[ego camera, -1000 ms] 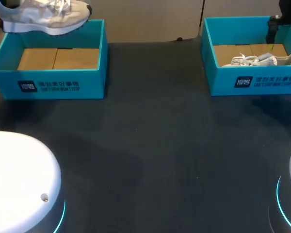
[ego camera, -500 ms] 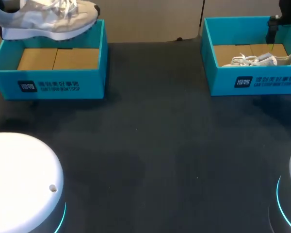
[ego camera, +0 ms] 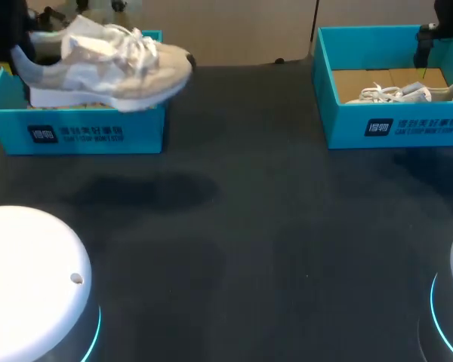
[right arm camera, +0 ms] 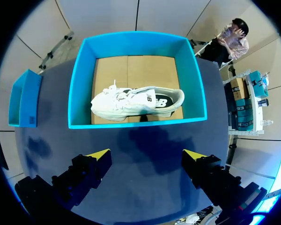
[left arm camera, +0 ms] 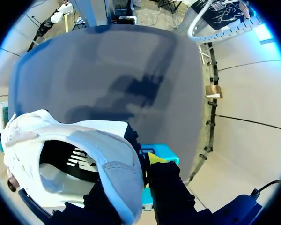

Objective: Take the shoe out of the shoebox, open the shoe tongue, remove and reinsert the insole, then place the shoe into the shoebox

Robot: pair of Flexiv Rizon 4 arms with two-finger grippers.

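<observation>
On the dark worktop point(ego camera: 272, 226) the left shoebox point(ego camera: 98, 136) and right shoebox point(ego camera: 408, 128) stand far back, well apart; a grey-and-white shoe point(ego camera: 106, 68) hangs over the left box's near wall, toe rightward; a white shoe point(ego camera: 404, 93) lies inside the right box. The left jaws clamp the hanging shoe's heel collar; the right jaws gape wide, empty, above the worktop near the right box.

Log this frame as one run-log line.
step: taking shoe out | left gripper: shut on heel, shoe in air by left box | right gripper: open above right box, second shoe inside
</observation>
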